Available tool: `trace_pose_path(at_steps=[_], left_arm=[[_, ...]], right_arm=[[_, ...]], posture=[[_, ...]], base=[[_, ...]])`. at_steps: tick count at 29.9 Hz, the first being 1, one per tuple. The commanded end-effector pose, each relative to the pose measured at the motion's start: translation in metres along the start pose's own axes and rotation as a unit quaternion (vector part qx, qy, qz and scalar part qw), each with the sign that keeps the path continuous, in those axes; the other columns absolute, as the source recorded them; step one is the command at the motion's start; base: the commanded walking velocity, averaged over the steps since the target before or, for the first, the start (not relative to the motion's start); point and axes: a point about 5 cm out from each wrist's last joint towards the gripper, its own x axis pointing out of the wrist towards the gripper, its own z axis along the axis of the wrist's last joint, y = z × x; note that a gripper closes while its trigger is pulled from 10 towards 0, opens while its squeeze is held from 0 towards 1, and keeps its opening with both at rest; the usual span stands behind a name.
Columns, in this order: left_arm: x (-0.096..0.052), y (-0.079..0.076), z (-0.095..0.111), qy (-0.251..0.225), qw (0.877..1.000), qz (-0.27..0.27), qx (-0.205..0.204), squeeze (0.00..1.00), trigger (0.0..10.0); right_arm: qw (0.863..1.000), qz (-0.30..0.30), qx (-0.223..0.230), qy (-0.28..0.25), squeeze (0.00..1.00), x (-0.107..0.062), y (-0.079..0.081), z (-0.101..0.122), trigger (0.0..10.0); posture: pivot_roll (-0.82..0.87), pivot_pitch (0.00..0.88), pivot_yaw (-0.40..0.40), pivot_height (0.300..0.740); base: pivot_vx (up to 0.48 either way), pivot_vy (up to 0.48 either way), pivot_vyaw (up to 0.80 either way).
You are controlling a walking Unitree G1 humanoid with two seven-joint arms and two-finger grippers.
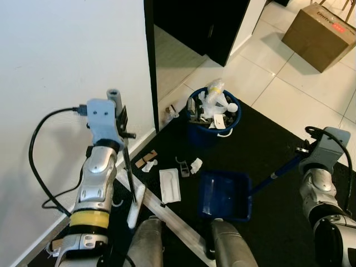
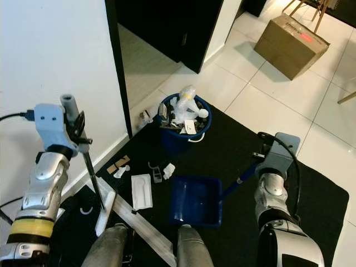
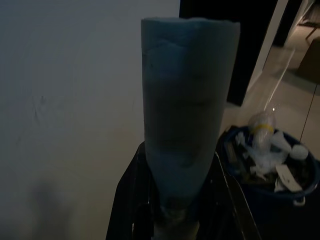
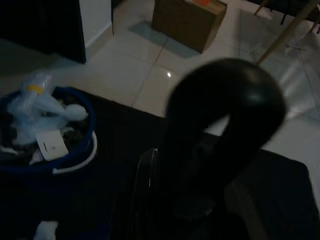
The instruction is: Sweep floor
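Observation:
My left gripper (image 1: 123, 127) is shut on the broom handle (image 1: 114, 98), whose grey foam end (image 3: 190, 115) stands up close to the white wall. The thin stick (image 1: 129, 167) runs down to the white brush head (image 1: 135, 204) on the floor. My right gripper (image 1: 305, 154) is shut on the dustpan handle (image 1: 277, 174), whose black rounded end (image 4: 225, 110) sits between the fingers. The blue dustpan (image 1: 225, 194) lies flat on the black mat (image 1: 278, 222). Litter lies left of the pan: a flat white piece (image 1: 169, 184), cardboard bits (image 1: 146, 160) and a crumpled white scrap (image 1: 196, 165).
A blue bin (image 1: 214, 123) heaped with plastic trash stands on the mat's far edge by a dark doorway (image 1: 189, 22). A pale strip (image 1: 172, 218) lies diagonally by my legs (image 1: 147, 245). A cardboard box (image 1: 320, 34) sits on the tiles, far right.

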Motion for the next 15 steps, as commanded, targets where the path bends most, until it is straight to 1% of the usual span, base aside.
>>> trace_pose_path(at_steps=[1, 2, 5, 6, 7, 9, 11, 14, 15], left_arm=[[0.002, -0.006, 0.007, -0.023, 1.000, -0.007, -0.007, 0.00, 10.0], [0.003, -0.009, 0.010, -0.030, 0.999, -0.012, -0.009, 0.00, 10.0], [0.004, -0.011, 0.012, -0.036, 0.999, -0.015, -0.011, 0.00, 10.0], [0.006, -0.014, 0.016, -0.042, 0.999, -0.021, -0.010, 0.00, 10.0], [0.006, -0.014, 0.016, -0.042, 0.999, -0.021, -0.010, 0.00, 10.0], [0.010, -0.021, 0.022, -0.054, 0.998, -0.032, -0.011, 0.00, 10.0], [0.010, -0.021, 0.022, -0.054, 0.998, -0.032, -0.011, 0.00, 10.0], [0.014, -0.026, 0.028, -0.063, 0.997, -0.045, -0.012, 0.00, 10.0], [0.014, -0.026, 0.028, -0.063, 0.997, -0.045, -0.012, 0.00, 10.0]], right_arm=[[1.000, -0.003, -0.005, -0.029, 0.00, 0.003, -0.011, 0.011, 0.0], [0.999, 0.008, -0.005, -0.040, 0.00, 0.005, -0.009, 0.016, 0.0], [0.999, 0.018, -0.005, -0.047, 0.00, 0.007, -0.007, 0.020, 0.0], [0.998, 0.031, -0.009, -0.055, 0.00, 0.009, -0.003, 0.025, 0.0], [0.998, 0.031, -0.009, -0.055, 0.00, 0.009, -0.003, 0.025, 0.0], [0.996, 0.049, -0.012, -0.068, 0.00, 0.013, 0.003, 0.033, 0.0], [0.996, 0.049, -0.012, -0.068, 0.00, 0.013, 0.003, 0.033, 0.0], [0.994, 0.070, -0.005, -0.087, 0.00, 0.016, 0.013, 0.042, 0.0], [0.994, 0.070, -0.005, -0.087, 0.00, 0.016, 0.013, 0.042, 0.0]], posture=[[0.12, 0.146, -0.061, 0.740], [0.13, 0.172, -0.055, 0.740], [0.14, 0.182, -0.055, 0.740], [0.16, 0.203, -0.055, 0.740], [0.16, 0.203, -0.055, 0.740], [0.18, 0.228, -0.056, 0.740], [0.18, 0.228, -0.056, 0.740], [0.19, 0.249, -0.052, 0.740], [0.19, 0.249, -0.052, 0.740]], base=[[0.000, 0.000, 0.00], [0.000, 0.000, 0.00], [0.000, 0.000, 0.00], [0.000, 0.000, 0.00], [0.000, 0.000, 0.00], [0.000, 0.000, 0.00], [0.000, 0.000, 0.00], [0.000, 0.000, 0.00], [0.000, 0.000, 0.00]])
